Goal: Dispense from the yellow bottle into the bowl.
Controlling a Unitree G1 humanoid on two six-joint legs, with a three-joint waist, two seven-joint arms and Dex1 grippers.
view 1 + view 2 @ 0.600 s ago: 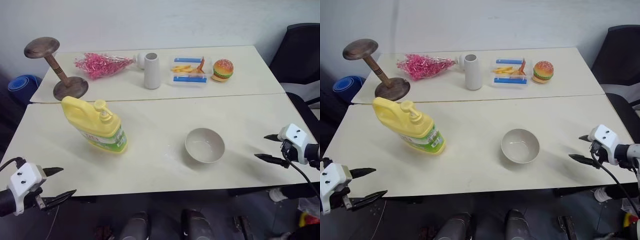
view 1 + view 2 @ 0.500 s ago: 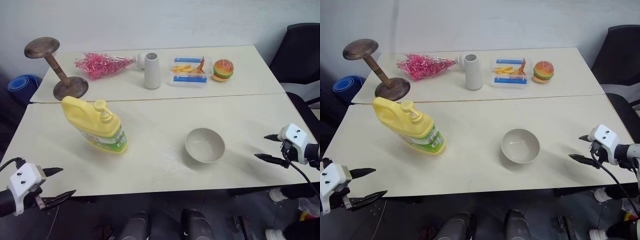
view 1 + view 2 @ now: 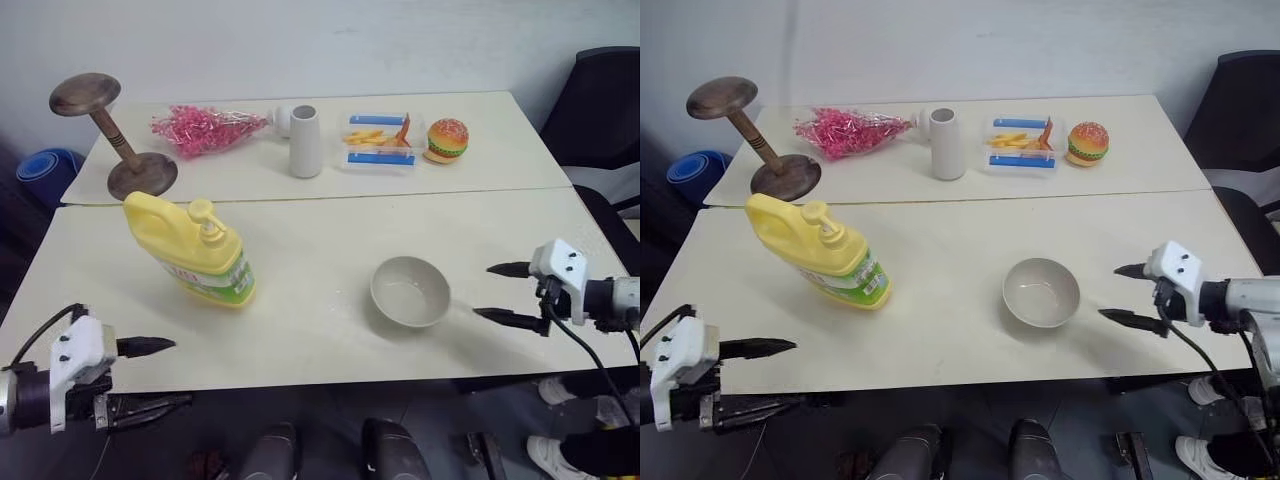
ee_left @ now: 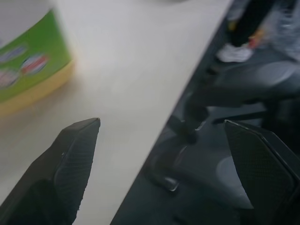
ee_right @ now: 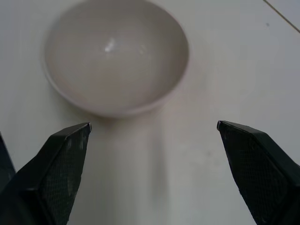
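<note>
Head views first: left gripper [image 3: 150, 375] spread wide at the near table edge, about 7 o'clock from the yellow bottle [image 3: 190, 250], holding nothing, touching nothing. Right gripper [image 3: 505, 292] just as wide, empty, moving at 3 o'clock from the bowl [image 3: 410, 290], near it but apart. Bottle upright-ish, leaning, at 9 o'clock from the bowl, well apart on the table [image 3: 300, 330]. Compared with the frame half a second back: both grippers moved inward, right one closer to the bowl, left one further in along the edge. Bottle and bowl stayed put.

Left wrist view: fingers [image 4: 70, 159] wide apart, one over the tabletop, other past the edge over the floor. Only the bottle's green label and yellow base corner visible, cut off and blurry.

Right wrist view: fingers [image 5: 61, 164] wide apart, bowl [image 5: 117, 56] sitting ahead between them, empty, rim cut off at the far side.
</note>
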